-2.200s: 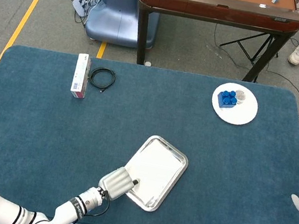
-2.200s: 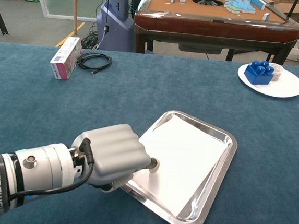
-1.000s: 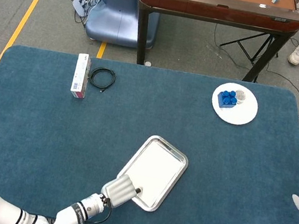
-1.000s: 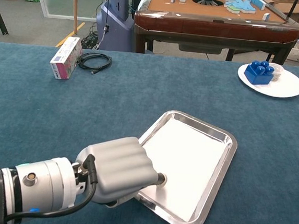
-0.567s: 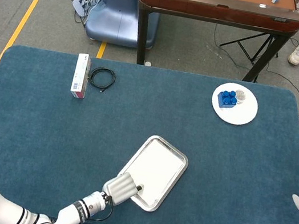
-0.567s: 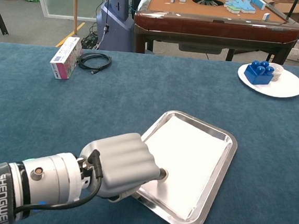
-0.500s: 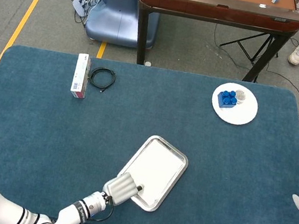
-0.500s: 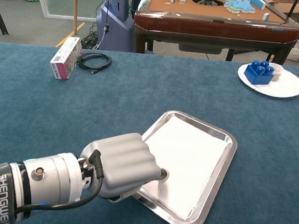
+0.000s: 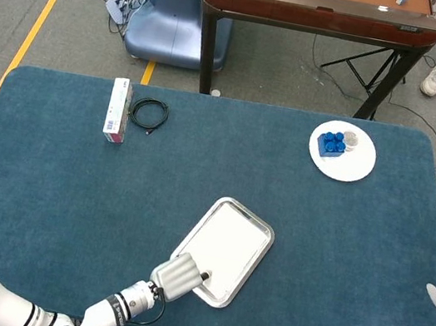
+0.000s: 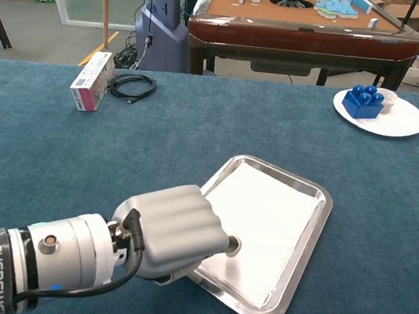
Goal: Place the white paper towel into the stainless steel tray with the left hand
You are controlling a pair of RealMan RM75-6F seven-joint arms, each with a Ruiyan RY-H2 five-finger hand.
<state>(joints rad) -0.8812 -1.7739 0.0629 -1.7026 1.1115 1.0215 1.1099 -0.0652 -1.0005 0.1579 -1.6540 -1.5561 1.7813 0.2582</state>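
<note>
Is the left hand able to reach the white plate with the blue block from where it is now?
Probably not easily. The left hand sits at the near corner of the stainless steel tray, while the white plate lies far off at the right back corner. Nothing blocks the way; distance is the problem.

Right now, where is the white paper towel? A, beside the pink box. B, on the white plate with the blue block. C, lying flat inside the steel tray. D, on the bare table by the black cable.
C: the white paper towel lies flat inside the stainless steel tray, with the left hand at the tray's near corner.
</note>
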